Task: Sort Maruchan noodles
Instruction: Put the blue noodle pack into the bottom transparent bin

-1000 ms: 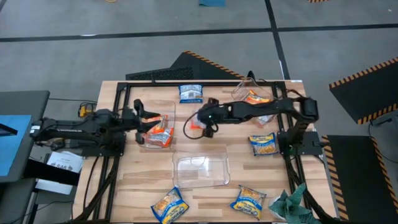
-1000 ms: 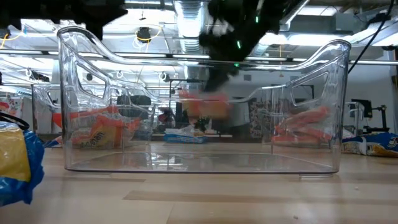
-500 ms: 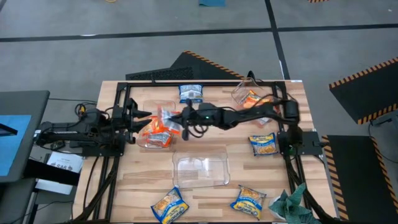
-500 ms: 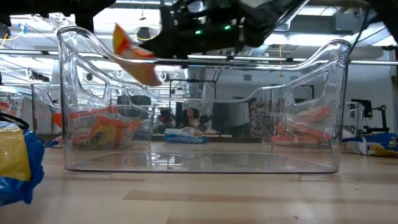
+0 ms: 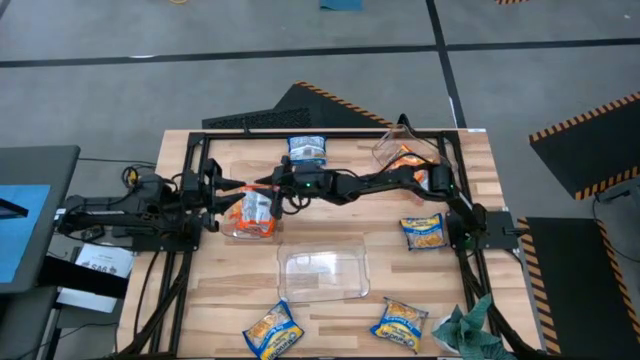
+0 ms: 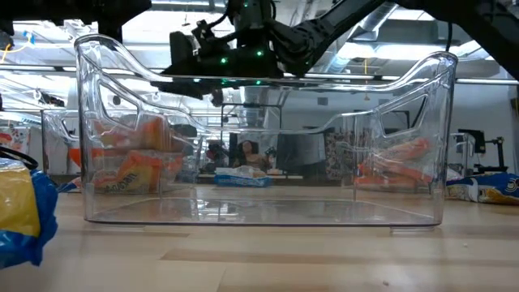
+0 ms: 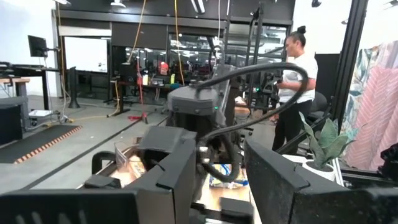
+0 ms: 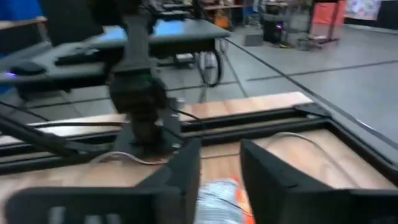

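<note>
Maruchan noodles packet (image 5: 257, 207) — orange, lying in the left clear tub (image 5: 232, 228) directly beneath the right gripper (image 5: 268, 190), whose fingers stand apart around nothing. The left gripper (image 5: 222, 188) waits at the tub's left edge, fingers apart. An empty clear tub (image 5: 323, 274) stands nearer the front; a blue packet (image 5: 307, 150) lies behind — others scattered at right.

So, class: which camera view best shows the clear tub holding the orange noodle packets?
The high view: the left tub shows whole from above, orange packets inside, right gripper over it. The low view shows it only through the nearer tub; the wrist views barely show it.
</note>
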`<state>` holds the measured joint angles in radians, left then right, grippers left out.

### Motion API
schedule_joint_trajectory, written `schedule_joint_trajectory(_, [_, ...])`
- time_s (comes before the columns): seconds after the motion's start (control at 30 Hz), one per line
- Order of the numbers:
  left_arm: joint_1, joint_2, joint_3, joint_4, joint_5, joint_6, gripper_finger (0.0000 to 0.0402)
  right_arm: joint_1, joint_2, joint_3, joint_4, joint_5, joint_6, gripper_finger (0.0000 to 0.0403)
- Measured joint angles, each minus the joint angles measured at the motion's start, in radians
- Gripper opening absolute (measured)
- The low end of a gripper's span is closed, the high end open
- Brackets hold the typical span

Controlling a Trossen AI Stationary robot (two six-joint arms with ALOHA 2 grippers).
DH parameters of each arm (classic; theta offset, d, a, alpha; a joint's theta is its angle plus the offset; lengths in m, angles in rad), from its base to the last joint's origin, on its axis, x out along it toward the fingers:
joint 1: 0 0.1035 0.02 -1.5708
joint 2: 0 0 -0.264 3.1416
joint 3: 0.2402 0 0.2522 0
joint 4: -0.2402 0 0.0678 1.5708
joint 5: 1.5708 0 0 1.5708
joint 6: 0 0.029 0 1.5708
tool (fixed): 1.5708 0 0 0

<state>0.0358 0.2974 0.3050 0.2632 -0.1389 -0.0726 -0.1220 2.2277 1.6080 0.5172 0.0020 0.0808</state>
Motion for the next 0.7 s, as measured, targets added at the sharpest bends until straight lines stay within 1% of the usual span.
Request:
schedule_joint_trajectory(0.07, [0.0, 0.0, 0.0, -0.002, 0.0, -0.001, 0.0126, -0.007, -0.014, 0.0, -0.045, 0.007, -0.007, 0.0173])
schedule_joint_trajectory(0.17, [0.0, 0.0, 0.0, -0.005, 0.0, -0.002, 0.0126, -0.015, -0.084, 0.001, -0.209, 0.003, -0.06, 0.0222])
schedule_joint_trajectory(0.23, [0.0, 0.0, 0.0, -0.015, 0.0, -0.002, 0.0126, -0.016, -0.154, 0.002, -0.39, 0.003, -0.117, 0.0246])
schedule_joint_trajectory(0.37, [0.0, 0.002, 0.0, -0.03, -0.006, -0.003, 0.0126, -0.016, -0.276, -0.008, -0.717, 0.058, -0.179, 0.0262])
schedule_joint_trajectory(0.43, [0.0, 0.003, 0.0, -0.032, -0.007, -0.013, 0.0126, -0.005, -0.351, -0.036, -0.822, 0.118, -0.191, 0.0263])
schedule_joint_trajectory(0.53, [0.0, 0.003, 0.0, -0.036, -0.007, -0.04, 0.0126, 0.018, -0.487, -0.135, -0.889, 0.229, -0.183, 0.0264])
schedule_joint_trajectory(0.63, [0.0, 0.003, 0.0, -0.036, -0.007, -0.046, 0.0126, 0.051, -0.633, -0.306, -0.809, 0.306, -0.15, 0.0264])
schedule_joint_trajectory(0.7, [0.0, 0.003, 0.0, -0.036, -0.007, -0.046, 0.0126, 0.078, -0.731, -0.441, -0.679, 0.341, -0.121, 0.0264])
